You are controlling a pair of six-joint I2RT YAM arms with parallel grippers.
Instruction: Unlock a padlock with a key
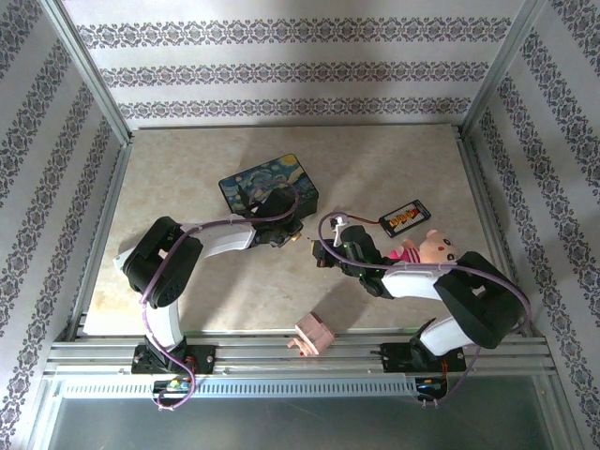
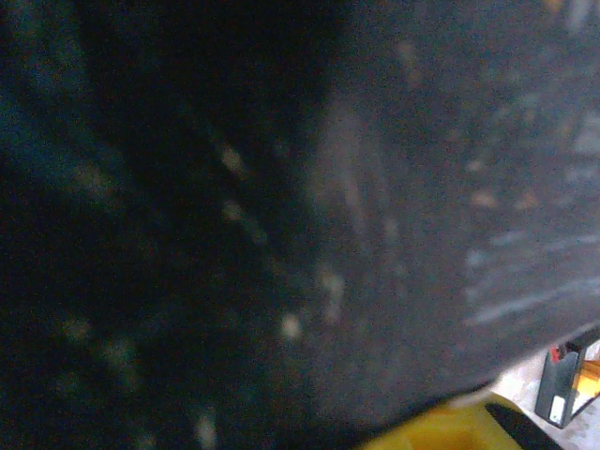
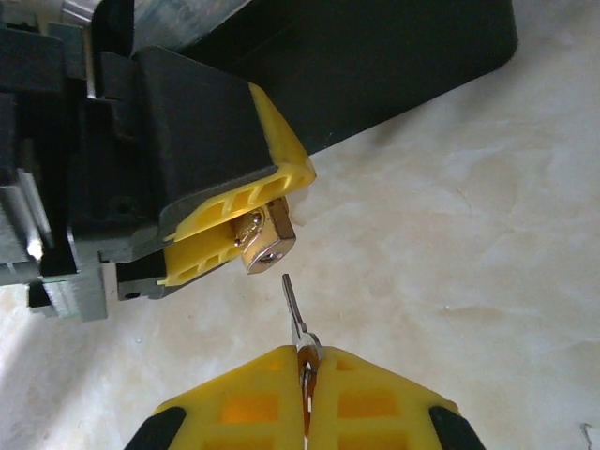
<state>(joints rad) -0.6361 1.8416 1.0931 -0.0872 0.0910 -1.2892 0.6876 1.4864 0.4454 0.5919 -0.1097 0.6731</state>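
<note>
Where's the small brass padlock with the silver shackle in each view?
Top external: too small to make out; at the left gripper tip, just in front of the dark painted box.
Left wrist: blurred box surface up close.
Right wrist: padlock centre-left, pinched in yellow fingers, box above.
Shared landmark: the box.

L arm: elbow folded up left of the painted box (image 1: 268,185), forearm runs right along box's near side. L hand (image 1: 292,231) sits at box's near-right corner, fingers (image 3: 272,169) clamped on padlock (image 3: 268,241). R arm: elbow bent well to box's near-right, forearm points left. R hand (image 1: 324,251) is just near-right of box, pinched tight on key (image 3: 294,309), blade out toward padlock, tip just short. Hands nose to nose, apart.
</note>
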